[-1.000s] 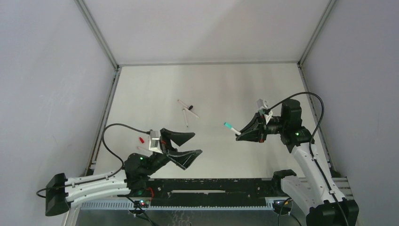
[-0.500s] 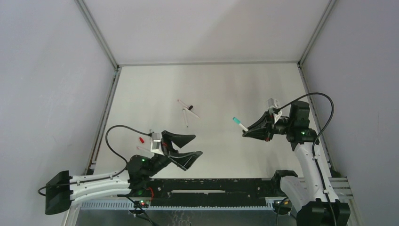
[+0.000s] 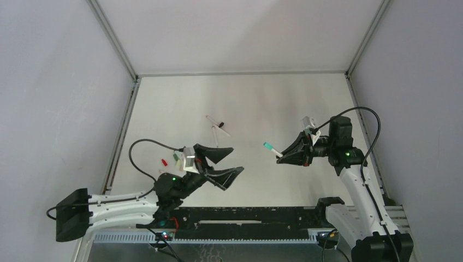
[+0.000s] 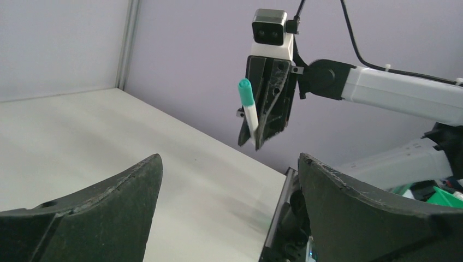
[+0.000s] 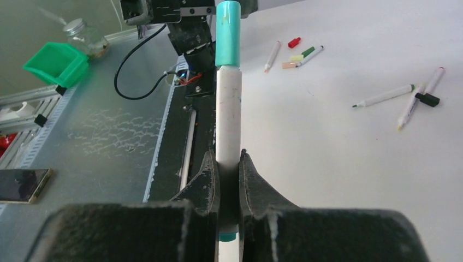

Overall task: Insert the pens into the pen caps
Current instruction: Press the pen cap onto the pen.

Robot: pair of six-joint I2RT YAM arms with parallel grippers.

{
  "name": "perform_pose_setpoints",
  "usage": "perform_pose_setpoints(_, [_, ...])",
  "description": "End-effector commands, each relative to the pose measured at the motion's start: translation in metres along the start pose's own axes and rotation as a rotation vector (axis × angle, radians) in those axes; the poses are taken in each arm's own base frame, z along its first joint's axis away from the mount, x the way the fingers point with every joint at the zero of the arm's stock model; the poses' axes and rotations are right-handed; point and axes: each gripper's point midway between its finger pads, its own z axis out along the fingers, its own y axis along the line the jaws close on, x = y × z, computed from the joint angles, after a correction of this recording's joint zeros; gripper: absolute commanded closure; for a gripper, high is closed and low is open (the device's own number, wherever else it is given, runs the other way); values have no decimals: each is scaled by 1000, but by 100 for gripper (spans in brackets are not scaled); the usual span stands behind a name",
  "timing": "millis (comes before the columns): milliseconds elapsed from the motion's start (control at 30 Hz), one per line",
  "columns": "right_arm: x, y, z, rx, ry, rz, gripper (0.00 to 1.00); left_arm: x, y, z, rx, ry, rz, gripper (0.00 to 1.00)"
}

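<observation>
A teal-capped pen (image 5: 228,109) is clamped in the right hand (image 3: 280,157) above the surface (image 3: 262,98); the left hand (image 3: 236,161) is spread wide, nothing gripped.

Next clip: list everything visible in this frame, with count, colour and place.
capped pen: 1, white barrel, teal cap, held in the right gripper above the table
loose pens: 5, white; three close together mid-table, two at the near left
loose caps: 5; black by the mid-table pens; red, green, yellow-green, peach by the near-left pens
bin: 1, green, off the table's near side
jar: 1, clear glass, beside the bin
flat dark device: 1, on the near-side metal surface
table: 1, white
left gripper: 1, black, open, empty
right gripper: 1, black, shut on the capped pen
</observation>
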Motion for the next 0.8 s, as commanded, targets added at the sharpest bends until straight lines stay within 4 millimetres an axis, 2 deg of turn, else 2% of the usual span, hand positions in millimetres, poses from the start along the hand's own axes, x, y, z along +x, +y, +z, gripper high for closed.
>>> perform_pose_setpoints(0, [-17,2,6,2,19,-68,100,-41,-16,36,33,-120,58,3])
perform_pose_setpoints(100, [-18,4,7,-3,20,-64,100,-43,-20,49,35,-139,23,6])
perform_pose_setpoints(433, [-18,7,10,-23,22,-50,100,-53,-24,70,50,-210,-154,17])
perform_pose_setpoints(633, [-17,5,11,-21,25,-40,100,-46,-31,83,89,-209,-190,18])
perform_pose_setpoints(767, [-16,4,12,-21,29,-34,100,-40,-28,91,69,-200,-197,26])
